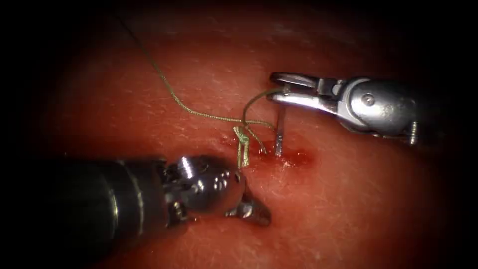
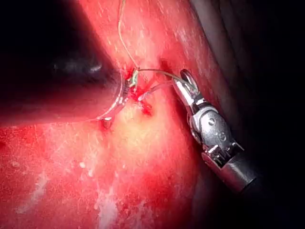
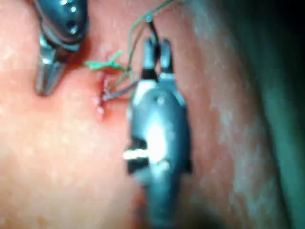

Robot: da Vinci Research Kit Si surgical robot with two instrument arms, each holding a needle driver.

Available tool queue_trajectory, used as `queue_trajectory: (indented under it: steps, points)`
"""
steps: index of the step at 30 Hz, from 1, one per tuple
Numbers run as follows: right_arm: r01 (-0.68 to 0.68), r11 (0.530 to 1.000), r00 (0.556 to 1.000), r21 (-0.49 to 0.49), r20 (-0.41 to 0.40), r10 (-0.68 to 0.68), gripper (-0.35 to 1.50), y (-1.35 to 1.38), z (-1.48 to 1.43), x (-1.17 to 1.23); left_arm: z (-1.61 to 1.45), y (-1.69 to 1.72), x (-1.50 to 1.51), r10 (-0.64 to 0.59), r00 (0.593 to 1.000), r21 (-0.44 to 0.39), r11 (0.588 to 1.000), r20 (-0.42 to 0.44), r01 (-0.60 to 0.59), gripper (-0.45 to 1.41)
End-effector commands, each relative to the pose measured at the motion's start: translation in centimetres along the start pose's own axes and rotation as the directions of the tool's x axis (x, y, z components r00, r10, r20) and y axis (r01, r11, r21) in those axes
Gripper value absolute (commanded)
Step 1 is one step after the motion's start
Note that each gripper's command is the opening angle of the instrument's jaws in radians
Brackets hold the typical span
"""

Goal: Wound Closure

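My right tool (image 1: 285, 89) comes in from the right, its jaws parted at the curved needle (image 1: 280, 130) near the thread end. The needle runs down from the jaws, and its lower end sits in the tissue (image 1: 348, 199) at the red, wet cut (image 1: 294, 158). Green thread (image 1: 175, 97) trails from the upper left to a knot (image 1: 242, 140) just left of the needle, then loops up to the right jaws. My left tool (image 1: 251, 211) lies below the knot, jaws shut on nothing. The right wrist view has the right tool (image 3: 157, 52), the needle (image 3: 119, 92) and the knot (image 3: 107, 64).
Red fluid (image 1: 298, 159) pools at the cut beside the needle. The left arm's dark shaft (image 1: 89, 199) covers the lower left of the tissue. In the left wrist view, the right tool (image 2: 187, 82) stands to the right of the knot (image 2: 135, 78) and the left shaft (image 2: 57, 90).
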Motion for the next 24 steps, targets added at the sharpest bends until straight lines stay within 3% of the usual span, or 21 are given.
queue_trajectory:
  steps: [1, 24]
  points:
    - [-0.018, 1.0, 1.0, 0.002, -0.002, 0.018, -0.35, 0.0, 0.06, -0.06, 0.09, -0.08, -0.04, -0.005, 1.0, 0.004, 1.0, -0.002, 0.005, -0.11]
    - [-0.263, 0.965, 0.965, 0.0, 0.022, 0.263, -0.35, 0.0, 0.01, -0.11, 0.09, -0.19, -0.09, -0.015, 0.999, 0.027, 1.0, -0.041, 0.016, -0.12]
